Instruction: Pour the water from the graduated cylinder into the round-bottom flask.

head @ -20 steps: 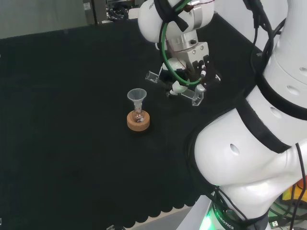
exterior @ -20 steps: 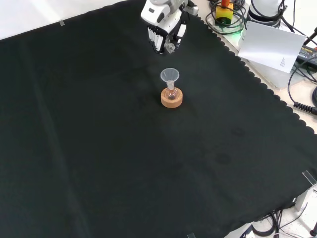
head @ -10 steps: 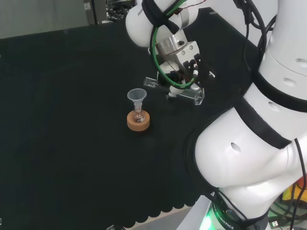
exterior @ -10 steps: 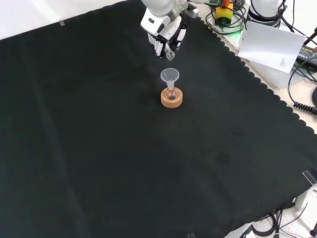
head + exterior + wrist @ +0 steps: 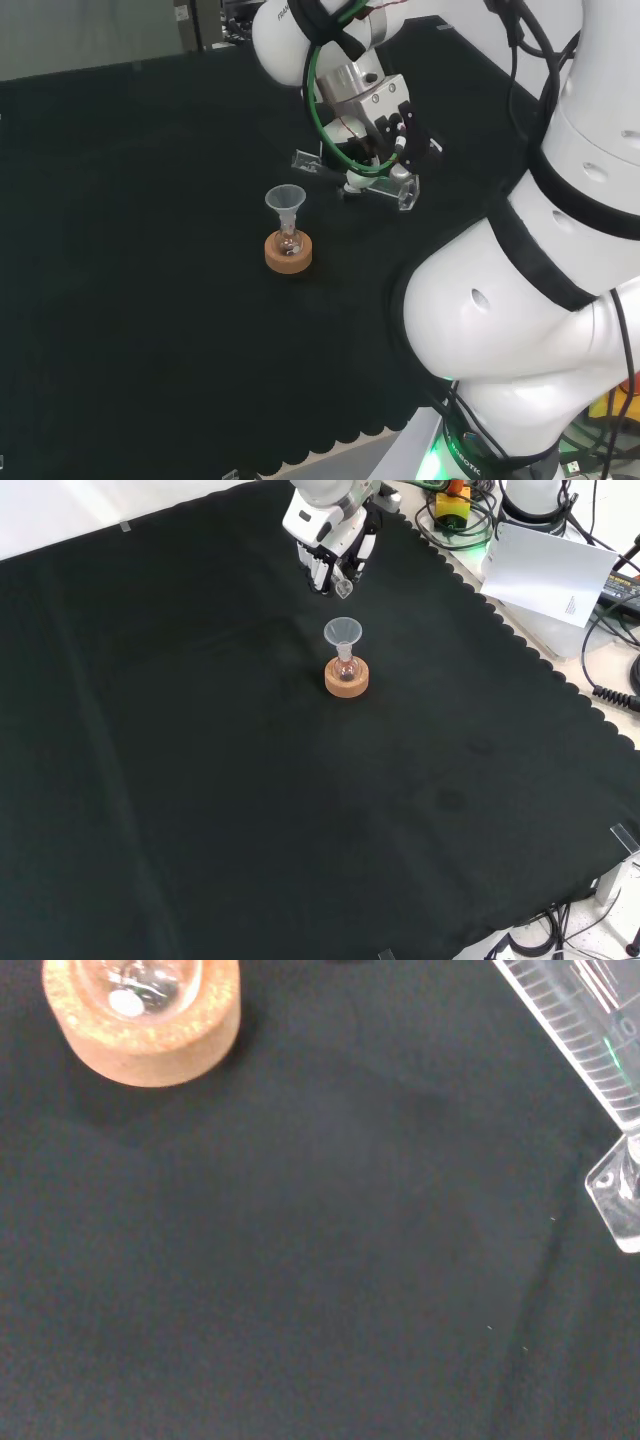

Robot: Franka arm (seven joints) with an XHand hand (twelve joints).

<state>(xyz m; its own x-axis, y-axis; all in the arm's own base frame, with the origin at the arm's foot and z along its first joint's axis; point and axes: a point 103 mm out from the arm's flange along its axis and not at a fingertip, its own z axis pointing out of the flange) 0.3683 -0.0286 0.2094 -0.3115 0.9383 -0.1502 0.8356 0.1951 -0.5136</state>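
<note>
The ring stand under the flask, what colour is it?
The cork ring is a light tan brown with a speckled grain, clearest in the wrist view.

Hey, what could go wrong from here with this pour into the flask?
1. The graduated cylinder lies nearly level in the hand, with its mouth right of the funnel in the head view, so water could land on the black cloth.
2. The funnel sits high on the small round-bottom flask, which rests on a cork ring; a nudge might tip it.
</note>
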